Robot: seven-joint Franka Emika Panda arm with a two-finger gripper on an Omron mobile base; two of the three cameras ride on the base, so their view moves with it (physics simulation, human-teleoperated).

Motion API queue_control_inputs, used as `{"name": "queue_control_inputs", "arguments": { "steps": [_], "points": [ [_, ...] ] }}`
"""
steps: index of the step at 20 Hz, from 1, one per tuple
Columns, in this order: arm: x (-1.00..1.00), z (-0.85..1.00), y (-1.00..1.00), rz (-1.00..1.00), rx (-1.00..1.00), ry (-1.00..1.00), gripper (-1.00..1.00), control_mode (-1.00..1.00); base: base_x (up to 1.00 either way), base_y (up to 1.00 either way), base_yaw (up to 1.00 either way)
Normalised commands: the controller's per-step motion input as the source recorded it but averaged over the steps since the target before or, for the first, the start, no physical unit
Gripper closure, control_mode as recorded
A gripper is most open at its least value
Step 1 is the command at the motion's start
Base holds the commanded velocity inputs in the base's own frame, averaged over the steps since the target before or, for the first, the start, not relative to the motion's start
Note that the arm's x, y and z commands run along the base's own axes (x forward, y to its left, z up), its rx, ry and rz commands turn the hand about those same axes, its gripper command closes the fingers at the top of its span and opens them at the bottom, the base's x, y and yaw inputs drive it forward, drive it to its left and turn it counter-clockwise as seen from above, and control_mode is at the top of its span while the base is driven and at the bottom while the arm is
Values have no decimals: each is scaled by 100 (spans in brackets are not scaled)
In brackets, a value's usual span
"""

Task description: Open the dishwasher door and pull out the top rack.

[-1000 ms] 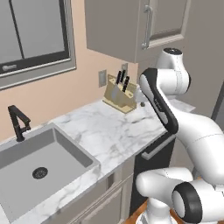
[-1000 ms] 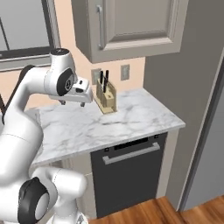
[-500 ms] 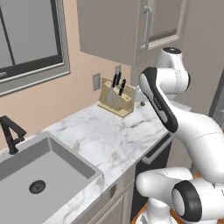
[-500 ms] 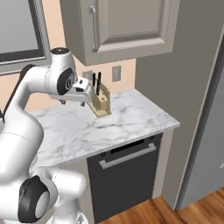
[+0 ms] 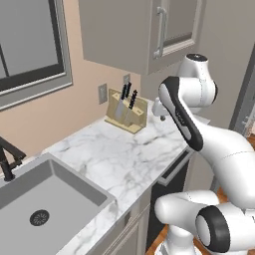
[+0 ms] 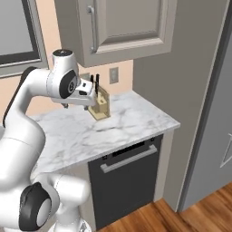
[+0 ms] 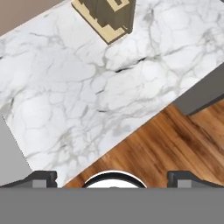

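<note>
The white Franka Panda arm with dark joints (image 6: 27, 118) rises from its rounded white base in a tall arch, upper link sloping up and forward to a bulbous shoulder-like joint at the top. From there the wrist bends sharply, and the hand hangs downward at counter height. In the left base view the same arm (image 5: 199, 124) sweeps up from the lower right, a dark band running along its forearm. The two-finger gripper with small dark tips (image 7: 113, 178) points straight down, its fingertips (image 7: 41, 178) set wide apart at opposite sides of the hand view, jaws fully spread and holding nothing.
</note>
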Motion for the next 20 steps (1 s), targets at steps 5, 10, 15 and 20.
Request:
{"name": "queue_control_inputs", "arguments": {
  "steps": [5,10,15,20],
  "points": [
    [0,0,0,0,0,0,-100,100,2,23,-11],
    [0,-24,-11,-9,3,0,-100,-100,2,3,-7],
    [-28,-86,-95,-24,45,-2,-100,-100,0,0,0],
    [-30,-100,-100,-26,54,0,-100,-100,0,0,0]
  ]
}}
